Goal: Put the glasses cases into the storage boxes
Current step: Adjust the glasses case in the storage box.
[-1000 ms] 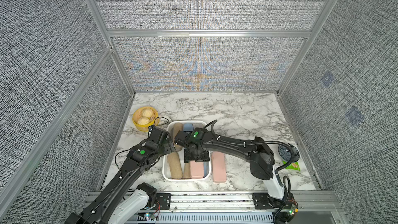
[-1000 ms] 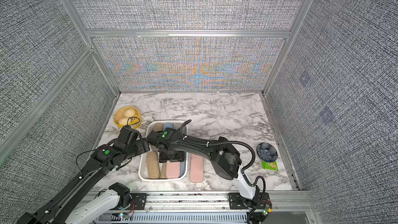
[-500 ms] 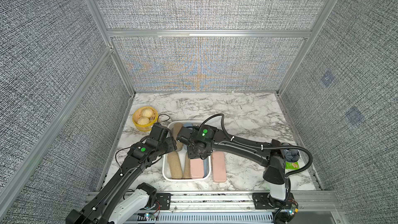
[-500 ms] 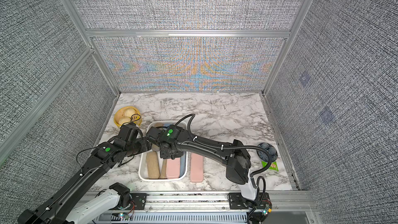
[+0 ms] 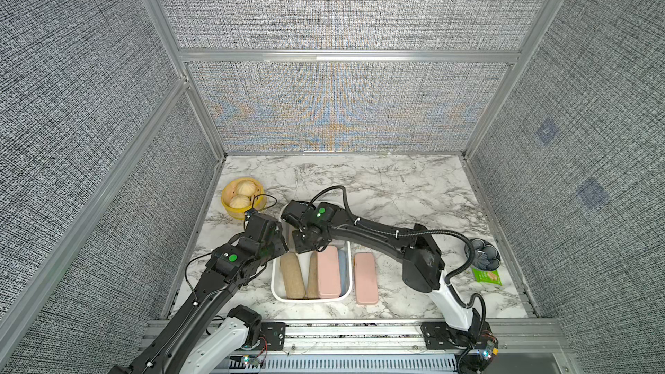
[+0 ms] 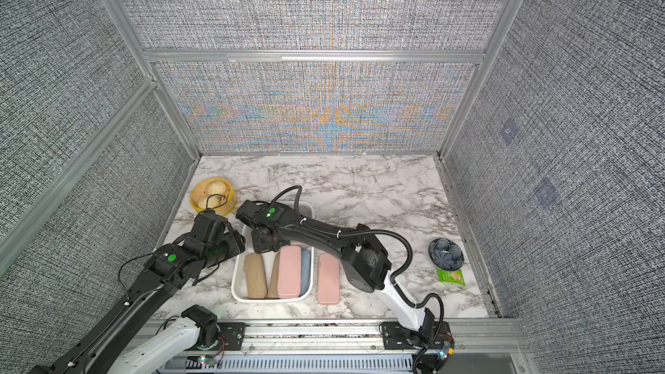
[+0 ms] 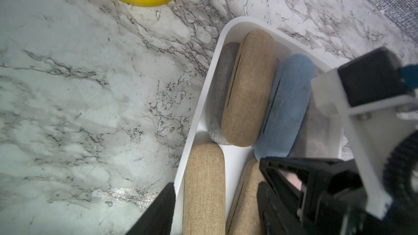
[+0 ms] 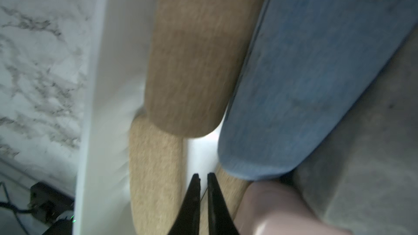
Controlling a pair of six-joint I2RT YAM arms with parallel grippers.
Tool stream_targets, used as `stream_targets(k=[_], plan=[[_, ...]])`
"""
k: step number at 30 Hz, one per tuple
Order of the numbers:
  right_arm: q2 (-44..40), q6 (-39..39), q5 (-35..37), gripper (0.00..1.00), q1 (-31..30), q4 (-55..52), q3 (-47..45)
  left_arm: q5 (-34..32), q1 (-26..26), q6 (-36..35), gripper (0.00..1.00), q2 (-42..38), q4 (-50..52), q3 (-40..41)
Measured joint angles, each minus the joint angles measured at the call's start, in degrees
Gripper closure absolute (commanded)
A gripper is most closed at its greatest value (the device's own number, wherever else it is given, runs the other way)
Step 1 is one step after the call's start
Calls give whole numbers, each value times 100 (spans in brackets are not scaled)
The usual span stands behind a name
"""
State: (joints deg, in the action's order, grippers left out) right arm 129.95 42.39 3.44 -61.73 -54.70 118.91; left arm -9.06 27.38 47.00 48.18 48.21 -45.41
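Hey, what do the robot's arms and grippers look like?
Both arms are black with white base links: left arm, right arm. Each carries a green dot. A ribbed black cable loops along the right arm. The right gripper has thin, tapered black fingers.

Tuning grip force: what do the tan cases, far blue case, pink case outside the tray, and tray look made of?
Tan cases: matte woven fabric cover, linen-like; the weave shows.
Far blue case: matte, felt-like fabric; fuzzy, scuffed surface.
Pink case: smooth, no weave; probably plastic or faux leather.
Tray: white, smooth, slight sheen; likely plastic.
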Motion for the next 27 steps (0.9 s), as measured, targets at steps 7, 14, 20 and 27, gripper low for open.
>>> stream_targets(k=[7,14,20,27], plan=[[146,-238,114,89,173,15,179,4,-4,-4,41,-2,-4,87],[317,-393,164,88,374,-2,553,68,-4,-50,40,55,7,247],[319,-531,431,85,433,-133,748,173,-4,-55,35,90,9,229],[-214,-678,734,53,433,-254,802,603,0,-164,32,339,-155,111]])
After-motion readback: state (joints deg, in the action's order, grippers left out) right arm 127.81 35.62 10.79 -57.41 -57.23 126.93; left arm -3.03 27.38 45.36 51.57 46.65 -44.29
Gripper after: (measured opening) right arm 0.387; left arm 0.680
